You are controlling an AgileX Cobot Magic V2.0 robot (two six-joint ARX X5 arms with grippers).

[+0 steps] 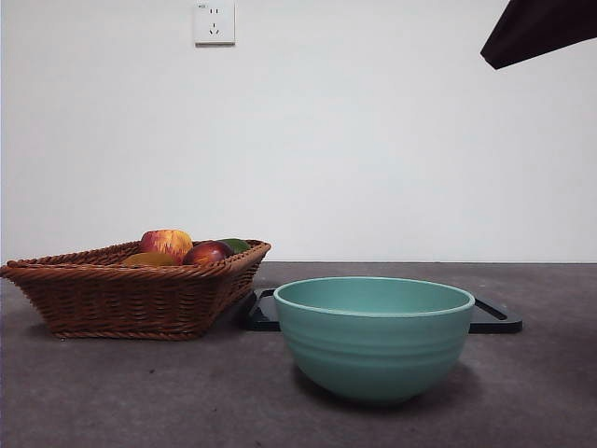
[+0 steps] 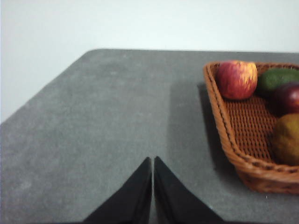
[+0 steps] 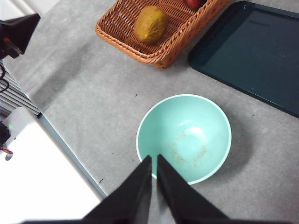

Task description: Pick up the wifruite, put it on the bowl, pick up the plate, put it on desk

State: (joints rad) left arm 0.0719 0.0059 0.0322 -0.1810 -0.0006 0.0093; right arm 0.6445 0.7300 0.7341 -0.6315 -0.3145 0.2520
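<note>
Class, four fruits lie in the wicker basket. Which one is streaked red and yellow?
The apple, in a corner of the basket. The others are plain-coloured: a green fruit, a dark red fruit and the dull brown-orange wifruite.

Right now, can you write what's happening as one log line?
wifruite: in basket | bowl: empty | left gripper: shut, over desk | right gripper: shut, above bowl
</note>
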